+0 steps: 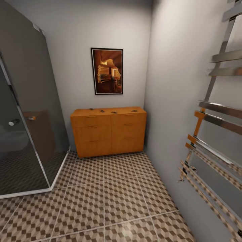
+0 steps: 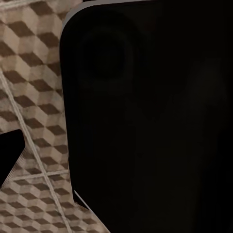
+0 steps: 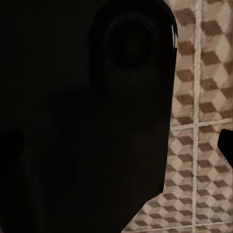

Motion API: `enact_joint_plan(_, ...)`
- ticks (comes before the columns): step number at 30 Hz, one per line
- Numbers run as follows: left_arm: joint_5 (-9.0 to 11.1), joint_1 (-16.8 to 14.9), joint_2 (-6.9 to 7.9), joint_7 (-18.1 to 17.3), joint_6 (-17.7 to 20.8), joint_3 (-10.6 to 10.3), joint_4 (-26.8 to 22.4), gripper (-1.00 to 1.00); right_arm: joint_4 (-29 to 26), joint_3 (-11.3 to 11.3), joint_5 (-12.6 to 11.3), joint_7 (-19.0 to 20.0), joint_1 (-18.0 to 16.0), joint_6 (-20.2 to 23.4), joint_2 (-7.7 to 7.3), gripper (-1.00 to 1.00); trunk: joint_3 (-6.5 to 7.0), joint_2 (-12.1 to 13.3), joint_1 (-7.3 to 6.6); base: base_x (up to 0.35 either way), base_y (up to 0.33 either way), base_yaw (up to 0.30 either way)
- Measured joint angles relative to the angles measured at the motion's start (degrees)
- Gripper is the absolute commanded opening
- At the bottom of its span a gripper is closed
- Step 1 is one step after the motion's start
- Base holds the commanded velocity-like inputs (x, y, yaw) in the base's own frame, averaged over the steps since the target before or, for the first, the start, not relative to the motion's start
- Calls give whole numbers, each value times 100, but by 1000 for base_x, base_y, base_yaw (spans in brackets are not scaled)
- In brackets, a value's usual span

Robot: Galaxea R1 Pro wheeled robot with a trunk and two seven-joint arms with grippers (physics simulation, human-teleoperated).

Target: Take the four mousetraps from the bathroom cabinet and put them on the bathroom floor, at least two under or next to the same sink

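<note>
Orange-brown cabinet (image 1: pixel 108 131), brown-beige-white cube-patterned bathroom floor (image 1: pixel 117 198), grey walls (image 1: pixel 72 30).

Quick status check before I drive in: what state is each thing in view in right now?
cabinet: drawers all shut, standing against the back wall.
mousetraps: four small items lying on the cabinet top, untouched.
bathroom floor: no traps on it yet.
shower enclosure: glass door shut.

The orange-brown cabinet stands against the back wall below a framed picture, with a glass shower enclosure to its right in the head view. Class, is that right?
Not quite. In the head view the shower enclosure is left of the cabinet, not right; the framed picture does hang above it.
</note>
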Motion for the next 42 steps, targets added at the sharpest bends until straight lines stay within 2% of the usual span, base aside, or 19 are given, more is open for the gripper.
enact_joint_plan(42,-3,0,1,0,-8,29,0,100,0,4,5,0,0,0,1,100,0,0,0,322,0,0)
